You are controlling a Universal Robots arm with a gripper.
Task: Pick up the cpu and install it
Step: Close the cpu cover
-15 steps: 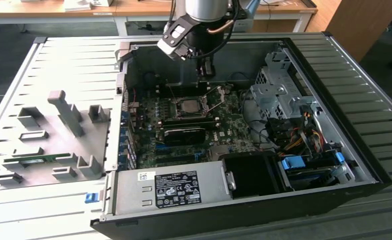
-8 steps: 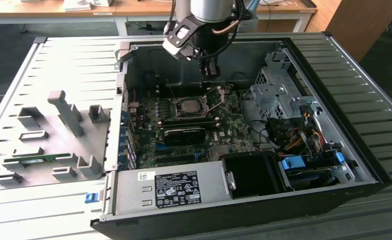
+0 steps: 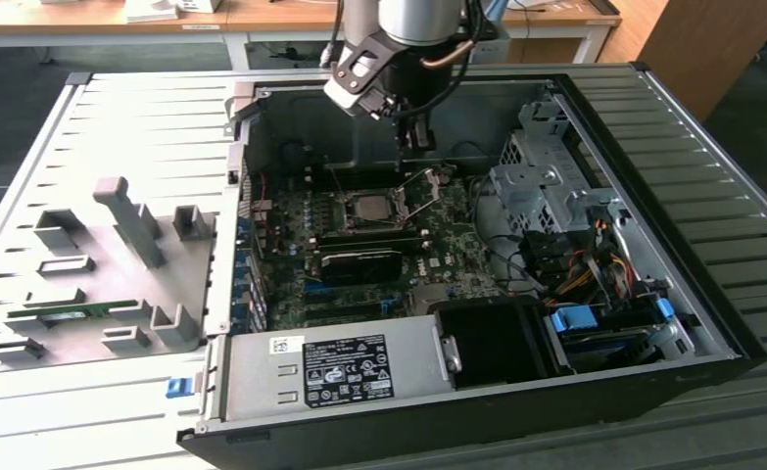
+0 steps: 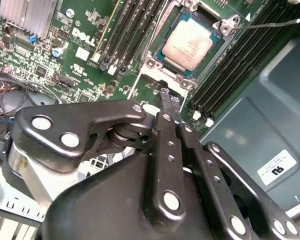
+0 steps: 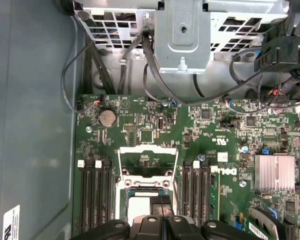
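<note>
In the exterior view, at nine o'clock of the open computer case, a grey fixture tray holds a green memory stick in one of its slots, likely a staging place for parts. Inside the case the motherboard lies flat. The cpu sits near the board's middle, square within the socket, silvery top up. It looks already seated, which would explain why the gripper carries nothing: its two fingers are pressed together with no object between them. The gripper hangs at about one o'clock of the cpu.

In the second wrist view the fingertips point at the board just beside a corner of the socket, apart from the chip. The thin wire lever seems to stand free, so the socket reads as not yet locked. A metal drive cage stands at three o'clock of the board.

The fingertips hover clear of the board. In the first wrist view the gripper's own body covers part of the cpu.
</note>
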